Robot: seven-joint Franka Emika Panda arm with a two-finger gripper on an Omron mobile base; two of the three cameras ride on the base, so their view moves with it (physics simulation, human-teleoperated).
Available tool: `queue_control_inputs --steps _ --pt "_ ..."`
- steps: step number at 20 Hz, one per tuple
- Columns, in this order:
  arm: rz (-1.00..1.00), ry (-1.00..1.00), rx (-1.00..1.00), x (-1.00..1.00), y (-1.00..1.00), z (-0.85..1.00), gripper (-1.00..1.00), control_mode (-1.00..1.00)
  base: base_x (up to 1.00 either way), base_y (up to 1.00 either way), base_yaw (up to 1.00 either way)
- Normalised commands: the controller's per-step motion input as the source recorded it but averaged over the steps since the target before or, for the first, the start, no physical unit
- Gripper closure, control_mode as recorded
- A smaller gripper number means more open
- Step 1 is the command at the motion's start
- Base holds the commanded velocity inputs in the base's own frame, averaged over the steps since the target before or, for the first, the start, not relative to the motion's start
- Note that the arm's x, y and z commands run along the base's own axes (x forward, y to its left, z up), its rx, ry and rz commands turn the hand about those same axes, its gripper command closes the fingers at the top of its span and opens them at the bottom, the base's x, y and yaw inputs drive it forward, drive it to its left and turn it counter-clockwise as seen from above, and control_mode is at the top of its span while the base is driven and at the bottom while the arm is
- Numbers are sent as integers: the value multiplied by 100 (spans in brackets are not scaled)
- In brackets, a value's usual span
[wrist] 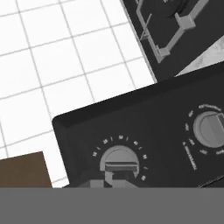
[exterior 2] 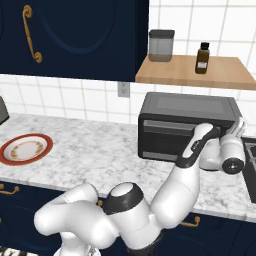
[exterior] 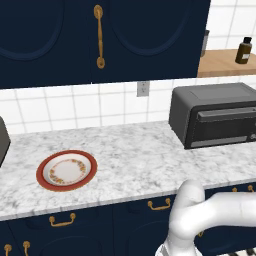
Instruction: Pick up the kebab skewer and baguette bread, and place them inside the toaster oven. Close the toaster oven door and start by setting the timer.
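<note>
The toaster oven (exterior: 215,117) (exterior 2: 187,107) stands at the back right of the marble counter. Its door (exterior: 225,125) (exterior 2: 162,136) is closed. The kebab skewer and the baguette bread are out of view. My gripper (exterior 2: 241,124) reaches in at the oven's right end. In the hand view the gripper (wrist: 113,183) is shut, its tips right up against the ridge of the lower dial (wrist: 119,162) on the control panel (wrist: 144,118). Whether the tips pinch the ridge is hidden at the frame's bottom. A second dial (wrist: 211,127) sits further along the panel.
A red-rimmed plate (exterior: 66,170) (exterior 2: 25,148) lies bare at the counter's left. A stove (wrist: 175,26) borders the oven's far side. Above the oven, a wooden shelf (exterior 2: 220,75) holds a brown bottle (exterior 2: 202,58) and a jar (exterior 2: 161,45). My arm's forearm (exterior 2: 197,142) crosses the oven front.
</note>
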Motion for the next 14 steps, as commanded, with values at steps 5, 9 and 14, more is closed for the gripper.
queue_control_inputs --steps 5,9,14 --pt "-9 0 12 0 -16 -26 100 -100 0 0 0" --pt "-10 0 12 0 -31 -25 100 -100 0 0 0" --pt "-11 0 14 -5 -37 -39 100 -100 0 0 0"
